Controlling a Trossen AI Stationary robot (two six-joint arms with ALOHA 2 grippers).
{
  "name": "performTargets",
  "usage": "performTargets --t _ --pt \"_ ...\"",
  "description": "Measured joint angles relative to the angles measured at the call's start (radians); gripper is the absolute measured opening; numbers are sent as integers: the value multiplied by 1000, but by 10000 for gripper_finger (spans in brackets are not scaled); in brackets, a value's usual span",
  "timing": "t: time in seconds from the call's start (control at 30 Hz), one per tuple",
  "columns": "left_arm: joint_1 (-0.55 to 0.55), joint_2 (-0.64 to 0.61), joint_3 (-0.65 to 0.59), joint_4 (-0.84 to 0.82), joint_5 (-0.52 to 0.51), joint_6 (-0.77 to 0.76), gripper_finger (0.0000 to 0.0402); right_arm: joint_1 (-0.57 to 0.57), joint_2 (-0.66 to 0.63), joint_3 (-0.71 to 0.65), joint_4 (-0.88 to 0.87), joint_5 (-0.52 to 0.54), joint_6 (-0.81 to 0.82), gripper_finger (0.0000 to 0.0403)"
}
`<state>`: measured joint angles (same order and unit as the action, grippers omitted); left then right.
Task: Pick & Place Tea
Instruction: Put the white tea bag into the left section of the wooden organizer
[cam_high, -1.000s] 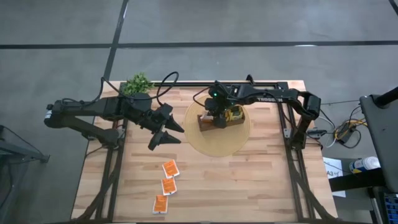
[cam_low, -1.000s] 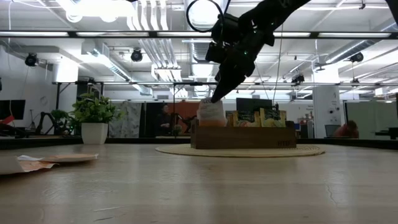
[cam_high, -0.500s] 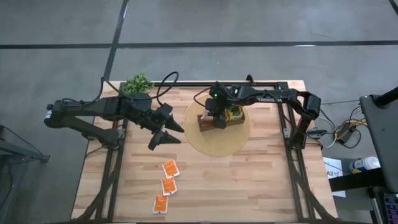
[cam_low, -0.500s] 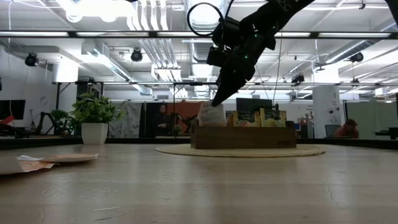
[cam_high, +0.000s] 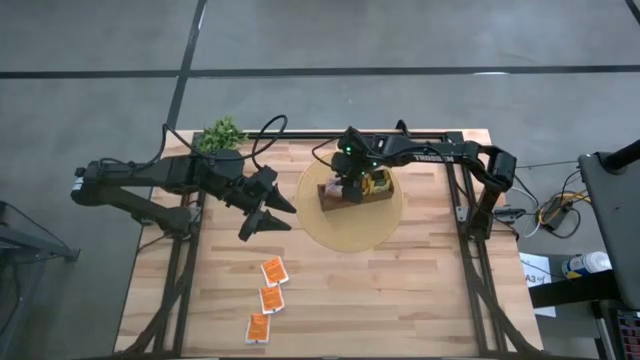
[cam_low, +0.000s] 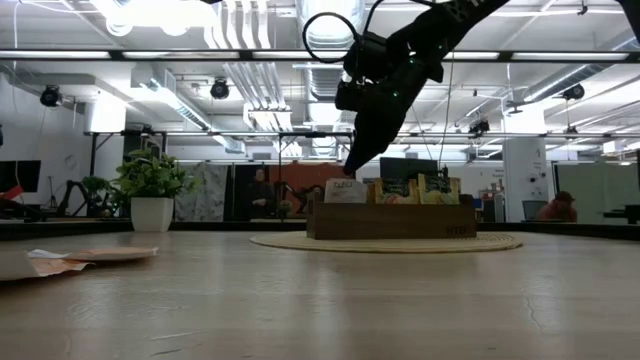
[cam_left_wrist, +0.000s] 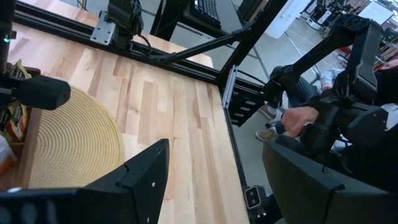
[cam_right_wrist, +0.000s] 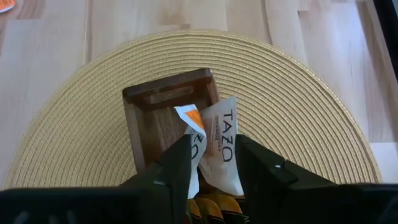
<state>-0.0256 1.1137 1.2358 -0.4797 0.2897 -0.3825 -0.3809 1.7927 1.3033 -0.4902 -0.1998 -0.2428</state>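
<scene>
My right gripper (cam_right_wrist: 214, 165) stands open over the left end compartment of the wooden box (cam_right_wrist: 168, 102), pointing steeply down. A white-and-orange tea sachet (cam_right_wrist: 219, 146) stands in that compartment between and just below the fingertips; in the low view the sachet (cam_low: 345, 190) sits apart from the gripper (cam_low: 351, 166). Yellow sachets (cam_low: 420, 190) fill the other compartments. Three orange sachets (cam_high: 273, 270), (cam_high: 270, 299), (cam_high: 258, 327) lie flat on the table's near left. My left gripper (cam_high: 262, 215) hangs open above the table, left of the box.
The box stands on a round woven mat (cam_high: 352, 228) at the table's far middle. A small potted plant (cam_high: 222, 133) is at the far left corner. A person sits beyond the table's edge in the left wrist view (cam_left_wrist: 298, 115).
My right gripper has opened and let go of the white-and-orange sachet. The sachet has dropped from between the fingers down into the box's left end compartment and stands lower there now.
</scene>
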Motion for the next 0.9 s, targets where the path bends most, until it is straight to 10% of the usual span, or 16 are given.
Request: performTargets --t 0.9 --pt "0 0 0 0 0 -9 252 79 86 49 -127 49 -37 8"
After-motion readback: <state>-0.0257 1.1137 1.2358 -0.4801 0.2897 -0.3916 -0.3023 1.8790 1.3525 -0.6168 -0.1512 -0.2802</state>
